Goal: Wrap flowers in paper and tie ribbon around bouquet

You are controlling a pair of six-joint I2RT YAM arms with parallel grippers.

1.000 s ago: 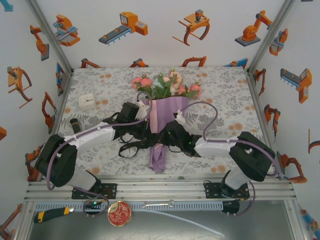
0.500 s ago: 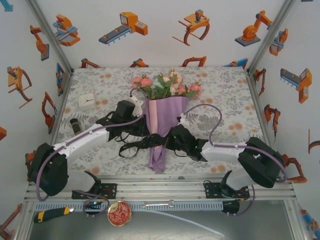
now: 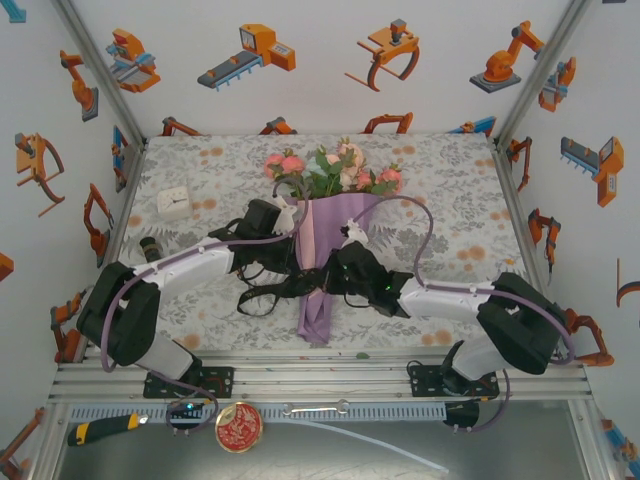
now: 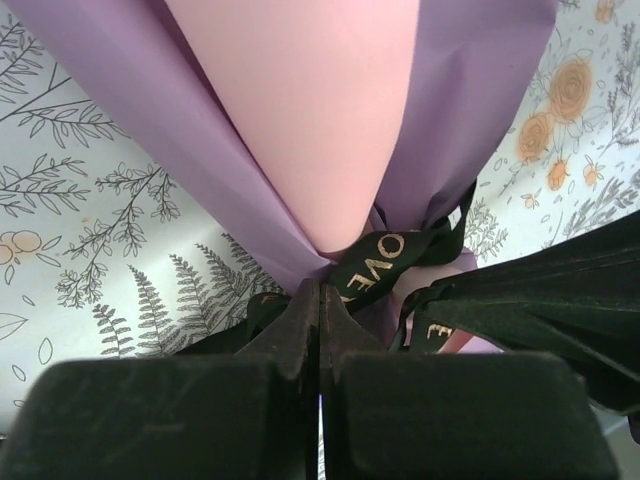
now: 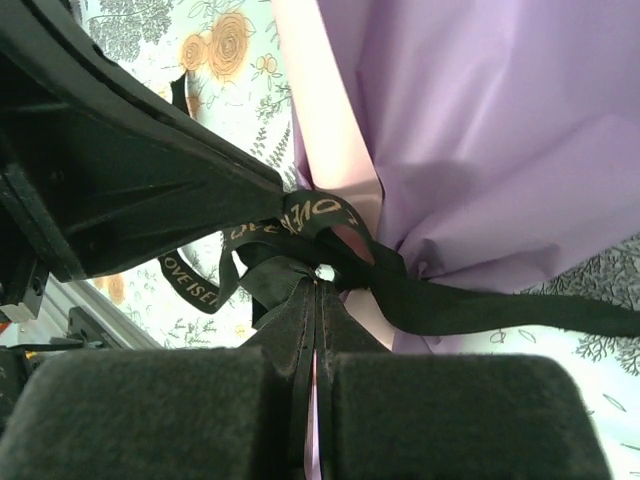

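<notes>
Bouquet lies flat on the counter in the top view. Its flowers are well beyond both grippers and its narrow tail points back toward the arm bases. The left gripper and the right gripper meet at the neck of the cone, one on either side. Loose loops of the ribbon trail on the left gripper's outer side.

From the left wrist we see that gripper's fingers pressed together, tips right at the pinched neck of the paper. The lettered ribbon runs off just ahead and to the right, and we judge a strand is clamped between the tips.

From the right wrist, the fingers are likewise together, clamped on the ribbon at the knot directly ahead. One tail streams away to the right across the lilac paper.

We expect the ribbon to be floppy and rather slick, so it is best held close to the knot. The paper looks thin and easily creased. The bundle seems light enough to slide if one side pulls harder.
</notes>
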